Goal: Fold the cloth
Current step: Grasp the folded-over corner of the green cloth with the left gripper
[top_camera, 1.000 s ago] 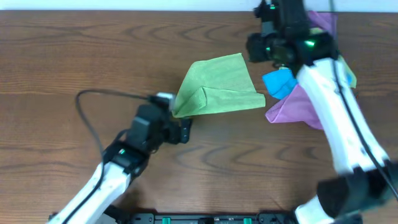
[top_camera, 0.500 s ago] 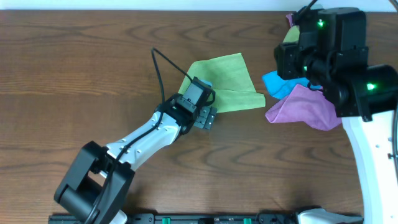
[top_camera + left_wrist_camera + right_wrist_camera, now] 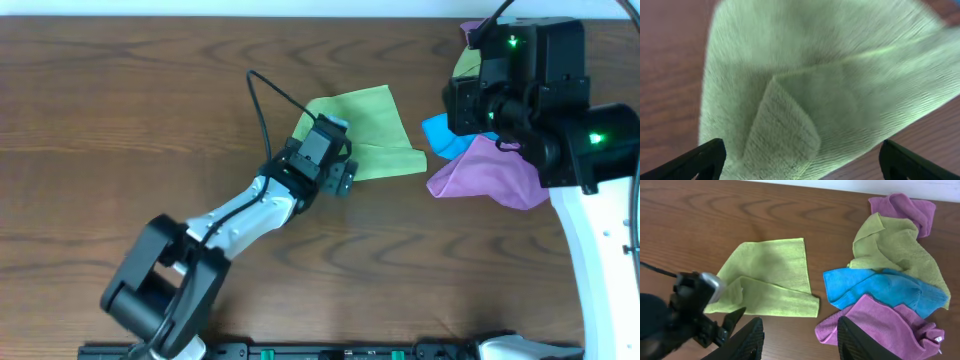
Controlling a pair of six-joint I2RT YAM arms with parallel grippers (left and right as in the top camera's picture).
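Observation:
A light green cloth (image 3: pixel 372 135) lies partly folded on the wooden table, its left corner turned over onto itself. It fills the left wrist view (image 3: pixel 830 85) and shows at centre left in the right wrist view (image 3: pixel 771 275). My left gripper (image 3: pixel 343 180) is open over the cloth's lower left edge, its jaws (image 3: pixel 800 160) spread wide on either side of the folded corner. My right gripper (image 3: pixel 799 335) is open and empty, held high above the table right of the cloth.
A pile of other cloths lies at the right: a blue one (image 3: pixel 440 135), a purple one (image 3: pixel 490 178), an olive green one (image 3: pixel 895 247) and another purple one (image 3: pixel 905 207). The left arm's cable (image 3: pixel 270 95) loops over the table.
My left arm has swung up and right from the table's lower left, and its gripper now sits over the cloth's left corner. My right arm moved right, away from the cloth.

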